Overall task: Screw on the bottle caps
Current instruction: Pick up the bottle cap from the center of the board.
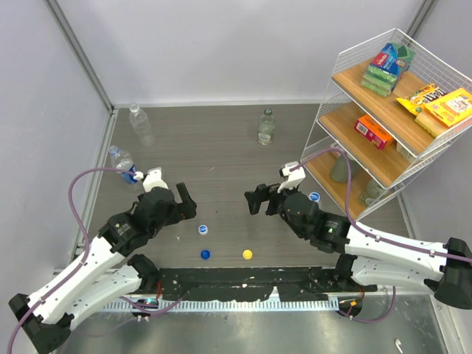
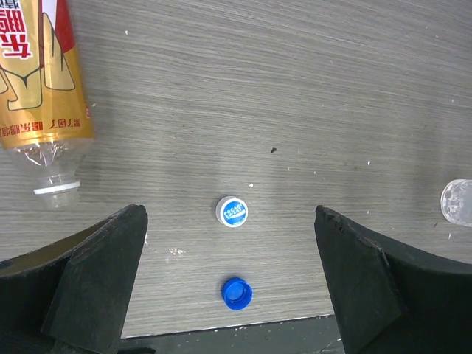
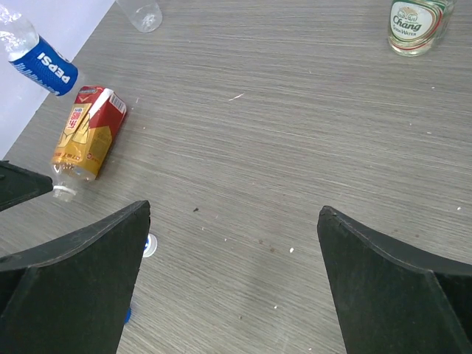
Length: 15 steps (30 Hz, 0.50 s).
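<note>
Three caps are being left on the desk (image 1: 221, 155): a yellow cap (image 1: 247, 254), a dark blue cap (image 1: 206, 254) just left of it, a white-and-blue cap (image 1: 203, 229) back-left. Four bottles are being kept behind it: clear bottle (image 1: 140, 124), Pepsi bottle (image 1: 124, 164), amber bottle (image 3: 88, 133), Chang bottle (image 1: 266, 127). Left fingers (image 2: 96, 280) and right fingers (image 3: 74, 280) are being held wide, empty.

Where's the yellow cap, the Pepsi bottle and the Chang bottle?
yellow cap (image 1: 247, 254): top external view, middle of its top.
Pepsi bottle (image 3: 46, 66): right wrist view, on the blue label.
Chang bottle (image 3: 410, 18): right wrist view, on its label.
</note>
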Available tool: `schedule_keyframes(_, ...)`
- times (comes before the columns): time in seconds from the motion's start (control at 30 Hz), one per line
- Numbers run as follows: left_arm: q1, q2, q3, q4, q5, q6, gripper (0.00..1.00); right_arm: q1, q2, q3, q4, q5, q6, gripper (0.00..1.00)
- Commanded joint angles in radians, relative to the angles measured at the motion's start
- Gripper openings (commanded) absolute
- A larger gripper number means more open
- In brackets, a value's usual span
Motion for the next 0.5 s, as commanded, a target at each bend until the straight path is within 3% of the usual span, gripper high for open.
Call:
schedule_keyframes(0.0,0.002,-0.012,0.025,-0.010,-0.029,-0.025,1.00,0.004,-0.013,0.016,0.036,0.011,0.024,1.00)
schedule_keyframes(0.47,0.003,0.030,0.037,-0.026,-0.097,-0.033,1.00,0.001,0.078,0.066,-0.026,0.012,0.006,1.00)
